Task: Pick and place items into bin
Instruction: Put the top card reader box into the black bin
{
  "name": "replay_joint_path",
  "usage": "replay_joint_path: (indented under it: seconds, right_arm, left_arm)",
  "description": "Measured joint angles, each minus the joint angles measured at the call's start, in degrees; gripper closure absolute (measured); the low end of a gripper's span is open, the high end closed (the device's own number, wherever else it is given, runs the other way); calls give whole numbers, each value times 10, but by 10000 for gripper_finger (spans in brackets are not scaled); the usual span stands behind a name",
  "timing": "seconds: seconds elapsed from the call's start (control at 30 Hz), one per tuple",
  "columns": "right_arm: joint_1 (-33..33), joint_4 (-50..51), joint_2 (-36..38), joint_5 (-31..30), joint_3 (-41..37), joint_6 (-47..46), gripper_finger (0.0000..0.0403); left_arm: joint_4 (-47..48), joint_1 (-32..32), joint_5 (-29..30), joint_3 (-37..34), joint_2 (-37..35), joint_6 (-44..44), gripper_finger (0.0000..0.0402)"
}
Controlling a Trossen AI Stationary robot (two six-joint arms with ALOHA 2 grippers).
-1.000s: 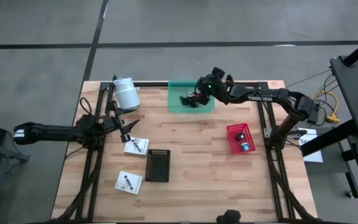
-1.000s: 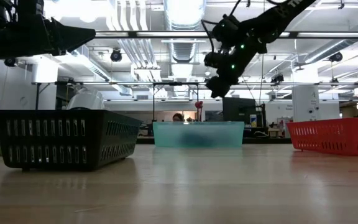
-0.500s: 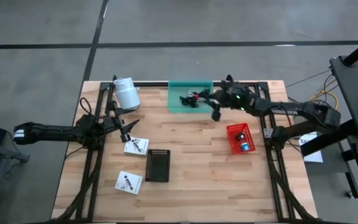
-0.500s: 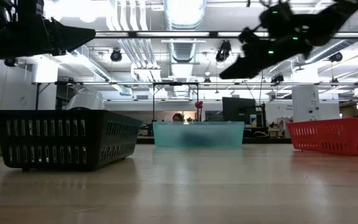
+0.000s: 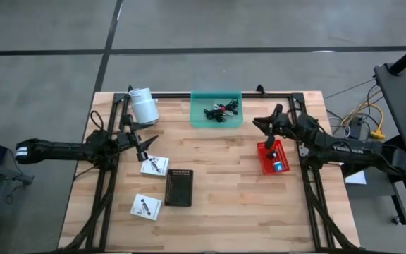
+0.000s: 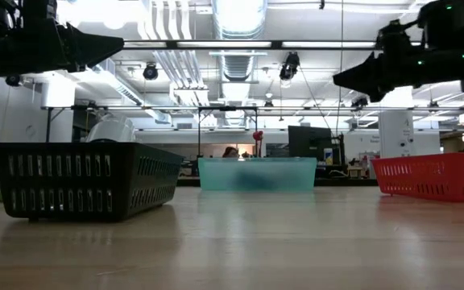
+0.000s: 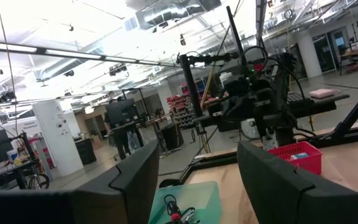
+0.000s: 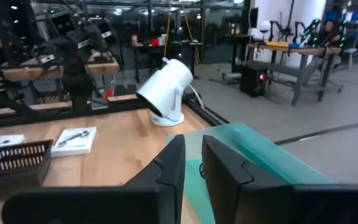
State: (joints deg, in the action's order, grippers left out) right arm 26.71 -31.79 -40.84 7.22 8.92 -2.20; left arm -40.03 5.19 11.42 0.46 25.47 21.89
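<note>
The cables (image 5: pixel 220 111) lie tangled inside the green bin (image 5: pixel 216 121) at the middle of the table's far edge, so I take that load as delivered. More items wait in the red basket (image 5: pixel 266 164) near the right edge, a blue piece (image 5: pixel 277 167) among them. I have the right gripper (image 5: pixel 264 125) raised above the basket's far end, between bin and basket; its fingers (image 8: pixel 166 171) stand only a narrow gap apart with nothing between them, which I judge suits a fresh pick. Two white cards (image 5: pixel 154 165) lie left of centre beside the black basket (image 5: pixel 178 187). My left gripper (image 5: pixel 141 147) waits just above them near the left edge, jaws half open and empty.
</note>
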Motion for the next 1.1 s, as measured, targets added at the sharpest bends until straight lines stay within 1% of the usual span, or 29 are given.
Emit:
replay_joint_path:
  seconds: [0.07,0.17,0.27,0.47,0.6,0.7,0.87,1.0,1.1]
  right_arm:
    - [-14,4,29,-25,-12,5,363]
    - [-49,0,71,-95,-27,10,369]
    - [-100,19,96,-161,-38,22,375]
    - [-195,38,125,-235,-55,71,377]
    - [-223,37,164,-240,-71,91,376]
    - [-225,64,191,-243,-76,94,376]
    - [-224,104,212,-312,-76,102,376]
    - [-224,115,213,-316,-76,100,375]
    - [-224,118,213,-317,-76,100,375]
  left_arm:
    - [0,0,0,0,0,-2,201]
    - [0,0,0,0,0,-6,201]
    - [0,0,0,0,0,-7,201]
    - [0,0,0,0,0,-21,201]
    - [0,0,0,0,0,-21,201]
    - [0,0,0,0,0,-22,201]
    - [5,0,0,2,0,-25,201]
    - [68,0,-4,36,14,-64,201]
    - [171,0,-5,80,34,-99,201]
